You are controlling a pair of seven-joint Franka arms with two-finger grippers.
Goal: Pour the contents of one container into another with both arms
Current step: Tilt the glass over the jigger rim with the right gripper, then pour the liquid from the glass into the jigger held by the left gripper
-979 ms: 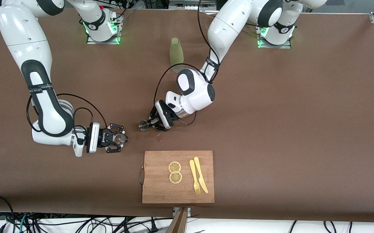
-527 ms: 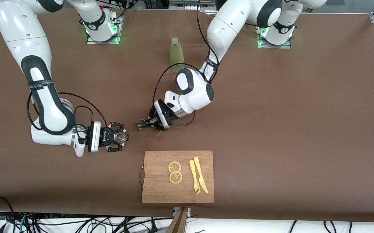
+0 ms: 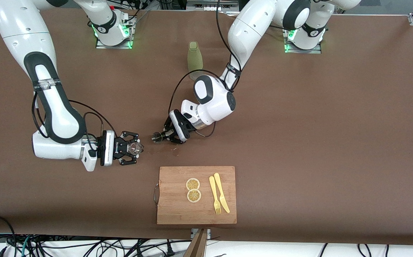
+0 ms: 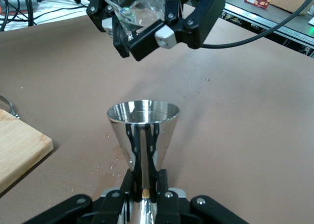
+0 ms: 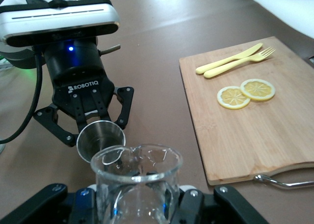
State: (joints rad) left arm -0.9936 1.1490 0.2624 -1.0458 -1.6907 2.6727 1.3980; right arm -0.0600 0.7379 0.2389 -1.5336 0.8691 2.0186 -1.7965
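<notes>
My right gripper (image 3: 132, 149) is clamped around the glass cup (image 3: 134, 147), holding it above the table (image 3: 299, 125). Just beside it, my left gripper (image 3: 164, 135) pinches the steel jigger (image 3: 157, 137) at its waist, its mouth toward the cup.

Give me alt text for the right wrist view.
The right gripper holds a clear glass cup; facing it, the left gripper holds a steel jigger, beside a cutting board with lemon slices.
</notes>
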